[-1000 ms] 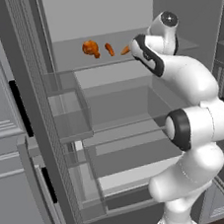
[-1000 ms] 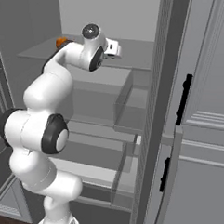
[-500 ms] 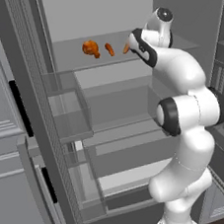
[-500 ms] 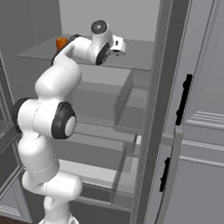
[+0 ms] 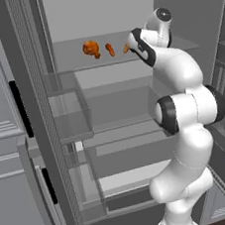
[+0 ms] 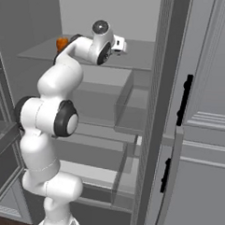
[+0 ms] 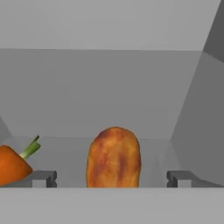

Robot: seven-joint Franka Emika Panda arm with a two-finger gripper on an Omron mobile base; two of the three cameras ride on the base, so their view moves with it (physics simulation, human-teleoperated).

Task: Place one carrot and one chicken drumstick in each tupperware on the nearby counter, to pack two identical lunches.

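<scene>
**Up at the fridge's top shelf: packing not yet begun**

From the left base view, the arm reaches high into the open fridge, its hand at the top shelf [image 5: 73, 57]. On that shelf lie a chicken drumstick [image 5: 91, 48], an orange-brown piece beside it [image 5: 109, 49] that I can't name for sure, and a small orange bit [image 5: 126, 48] right against the hand, likely a carrot. Nothing looks lifted; all rest on the shelf. No tupperware or tabletop can be made out from this side, so I judge neither lunch has anything in it so far.

From the right base view, the hand [image 6: 119, 43] points into the same shelf, with an orange item [image 6: 61, 43] peeking out behind the forearm. The fridge door [image 6: 197, 137] stands open on the right.

Through the hand view, the gripper [image 7: 112, 178] is spread wide, one fingertip on each side of a browned drumstick [image 7: 114, 157] that sits between them, not yet pinched. A carrot [image 7: 13, 164] with its green stub lies just to the left of it. To my eye this is the very first pick: both carrots, both drumsticks and both trays remain to be dealt with.
</scene>
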